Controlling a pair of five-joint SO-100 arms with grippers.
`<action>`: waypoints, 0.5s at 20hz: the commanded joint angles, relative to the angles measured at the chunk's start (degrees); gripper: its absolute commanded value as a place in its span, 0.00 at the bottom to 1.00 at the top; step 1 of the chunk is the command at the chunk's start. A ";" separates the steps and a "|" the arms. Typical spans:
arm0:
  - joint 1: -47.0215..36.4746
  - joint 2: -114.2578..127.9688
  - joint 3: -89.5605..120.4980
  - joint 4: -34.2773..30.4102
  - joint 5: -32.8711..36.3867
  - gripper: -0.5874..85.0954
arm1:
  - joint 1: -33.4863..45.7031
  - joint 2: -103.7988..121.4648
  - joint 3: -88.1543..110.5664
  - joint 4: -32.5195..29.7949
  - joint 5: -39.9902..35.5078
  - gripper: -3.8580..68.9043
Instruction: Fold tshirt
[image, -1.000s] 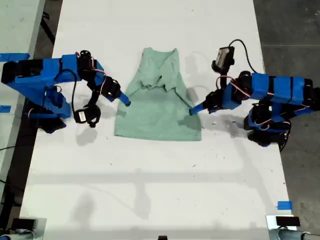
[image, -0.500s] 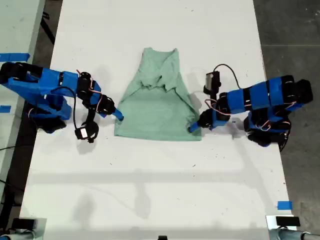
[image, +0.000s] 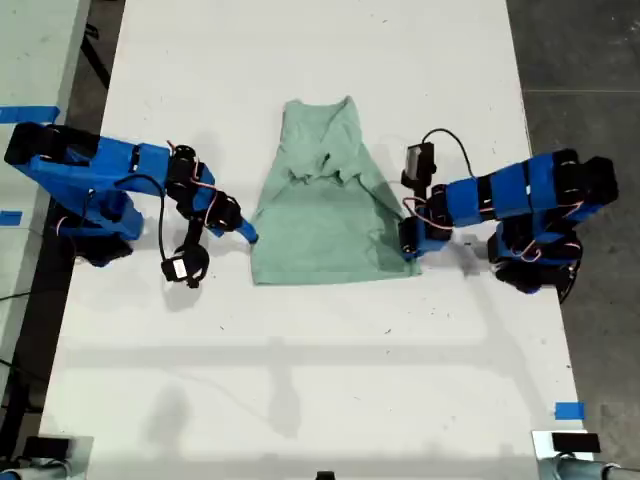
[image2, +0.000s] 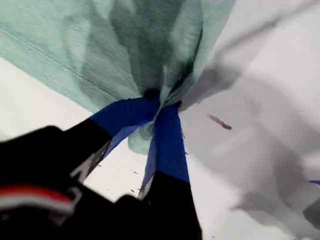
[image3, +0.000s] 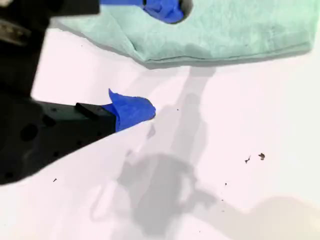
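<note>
Exterior view: tshirt (image: 325, 210) lies flat near the middle of the white table (image: 320, 400), collar toward the far edge, sleeves folded in, hem toward the camera. 2 blue arms reach in low from opposite sides, both stretched nearly level over the table.

My first gripper (image: 408, 245) comes in from the exterior view's right and meets the hem corner on that side. My second gripper (image: 248, 233) comes in from the exterior view's left and sits at the shirt's side edge, above the other hem corner.

First wrist view gives what the overhead cannot. My first gripper (image2: 162, 102) has both blue-taped tips pressed together on a bunch of cloth (image2: 100, 45), and folds radiate from the pinch.

Second wrist view: my second gripper (image3: 151, 59) is spread wide. 1 fingertip (image3: 135, 109) is over bare table and the other is over the cloth (image3: 235, 30), with the hem corner between them. Whether either tip touches is unclear.
</note>
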 joint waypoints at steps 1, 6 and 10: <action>1.32 -0.35 -3.60 1.41 -0.44 0.27 | -1.67 6.15 -5.36 10.28 0.44 0.04; 1.58 -2.46 -4.13 0.09 -0.62 0.27 | -6.50 6.59 -22.15 6.68 0.26 0.04; 1.67 -3.16 -4.75 -0.18 -0.88 0.27 | -4.92 -6.59 -26.54 -8.00 0.79 0.04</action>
